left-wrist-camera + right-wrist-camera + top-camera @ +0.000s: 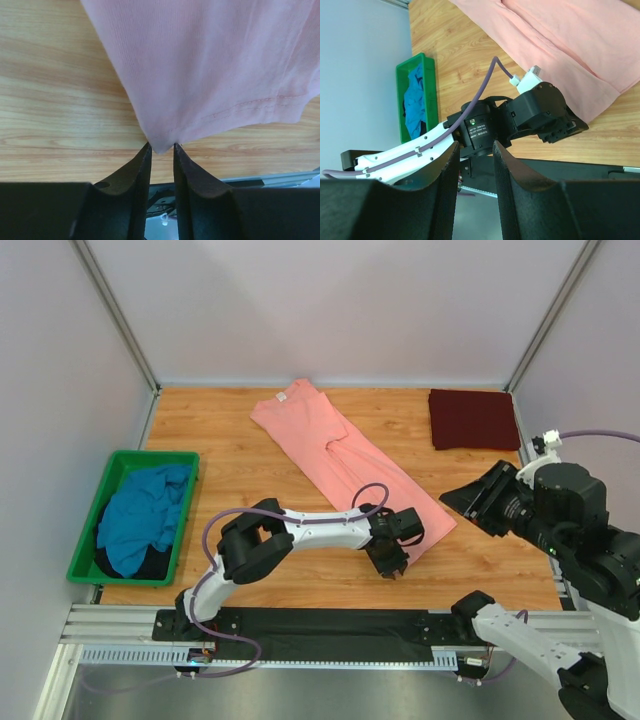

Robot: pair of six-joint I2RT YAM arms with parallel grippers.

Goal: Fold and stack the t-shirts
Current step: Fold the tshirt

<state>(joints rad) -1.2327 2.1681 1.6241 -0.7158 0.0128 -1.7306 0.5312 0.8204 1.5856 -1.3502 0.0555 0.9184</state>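
My left end effector [162, 146] sits at the near corner of the salmon-pink t-shirt [340, 455], which lies diagonally across the counter [220, 450]. Its fingers stand narrowly apart around that corner, and I cannot tell if they pinch it. My right end effector [476, 145] hangs with its fingers apart, empty. 1 maroon t-shirt [473, 418] lies folded at the far right.

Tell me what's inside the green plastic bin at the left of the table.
The green plastic bin holds a crumpled teal-blue cotton t-shirt, which fills most of it. A dark patch shows beneath the shirt's near end. What that is, and anything lower down, is covered.
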